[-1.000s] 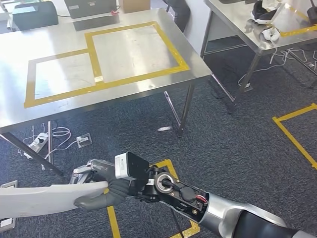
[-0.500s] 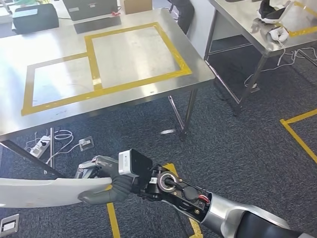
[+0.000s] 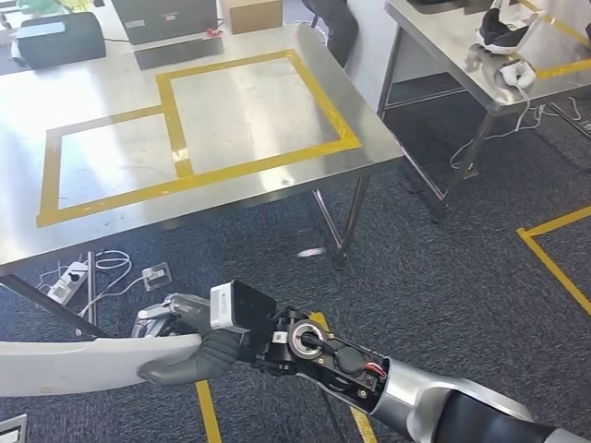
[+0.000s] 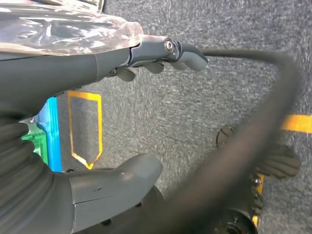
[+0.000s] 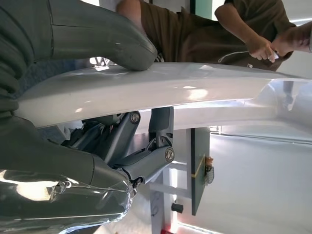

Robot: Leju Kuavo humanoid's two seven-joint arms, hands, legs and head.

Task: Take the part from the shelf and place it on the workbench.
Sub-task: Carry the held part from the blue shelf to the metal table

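The part [image 3: 77,365] is a long, flat white panel running off the head view's left edge, low above the carpet. My right hand [image 3: 185,341] grips its near end, thumb on top and fingers underneath. In the right wrist view the thumb [image 5: 110,36] presses on the white panel [image 5: 191,92] while darker fingers [image 5: 147,163] curl under it. The workbench [image 3: 28,245], a steel table marked with yellow tape rectangles, stands ahead, beyond the panel. My left hand [image 4: 121,122] hangs over the carpet, its fingers apart and holding nothing.
A second steel table [image 3: 481,78] with shoes and cables stands at the right. A dark case [image 3: 59,37], a black laptop [image 3: 167,18] and a cardboard box [image 3: 251,14] lie along the workbench's far edge. Power strips and cables [image 3: 77,277] lie under it. A person [image 5: 206,34] stands beyond the panel.
The whole picture has shifted, so the camera has moved and the workbench looks a little nearer. My right hand keeps its grip on the panel.
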